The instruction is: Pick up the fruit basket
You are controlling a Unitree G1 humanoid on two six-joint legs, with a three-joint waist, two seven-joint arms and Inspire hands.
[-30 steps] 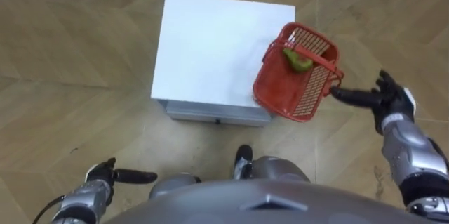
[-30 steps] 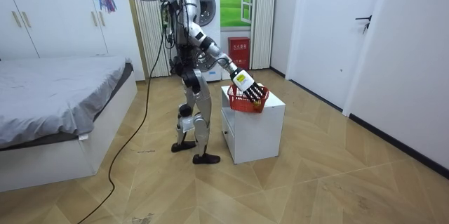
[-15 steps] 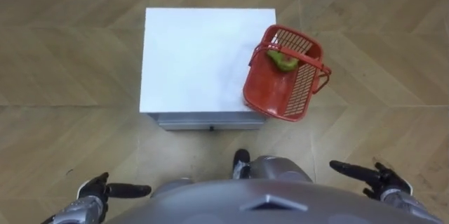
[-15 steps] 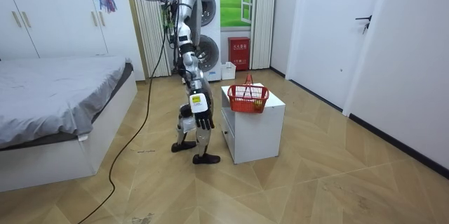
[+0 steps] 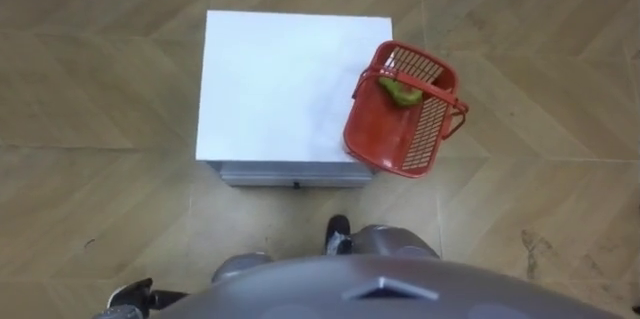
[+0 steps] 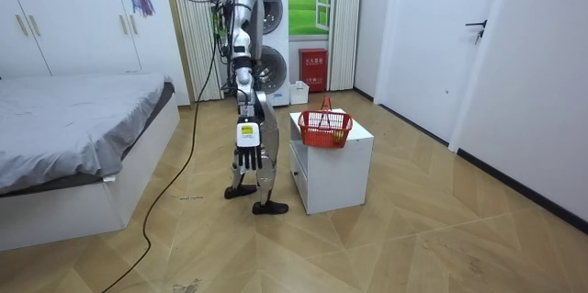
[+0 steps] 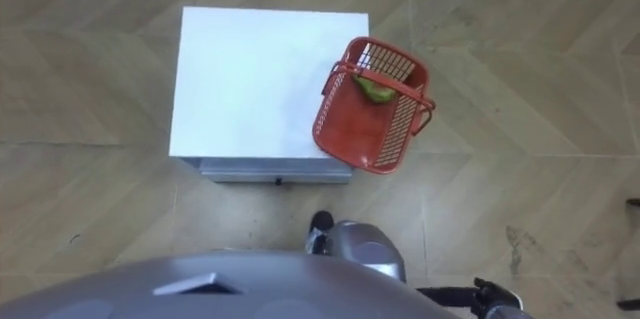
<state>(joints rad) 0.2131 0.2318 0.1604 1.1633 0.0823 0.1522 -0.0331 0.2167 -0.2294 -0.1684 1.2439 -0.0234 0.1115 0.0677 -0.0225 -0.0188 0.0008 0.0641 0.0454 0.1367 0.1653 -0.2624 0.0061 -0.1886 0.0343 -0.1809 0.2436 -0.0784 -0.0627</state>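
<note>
A: Made of what, and shaped how?

B: Fruit basket point(image 5: 405, 109) of red plastic, rectangular with rounded corners, walls mostly of open lattice. Tabletop point(image 5: 270, 69) smooth, matte white, nearly square, on top of a low white cabinet point(image 6: 331, 169) with a small dark knob point(image 5: 295, 184) on the near front. Floor point(image 5: 100, 159) of wood parquet, laid in herringbone.

A: And placed where?

B: Stands on the right part of the tabletop, close at the right edge, turned a little against the tabletop's sides. Handle point(image 6: 325, 105) raised upright above it in the room view. Holds a green fruit point(image 5: 400, 89) at the far end.

A: Held by something?

B: By nothing. Right robot hand point(image 6: 246, 151) hanging low beside the leg, fingers straight and pointing down, empty, well apart from the basket. Left robot hand point(image 5: 135, 297) just at the near left edge of the eye view; open.

A: How many of each?

B: One basket, one green fruit to be seen inside, one tabletop, two robot hands.
</note>
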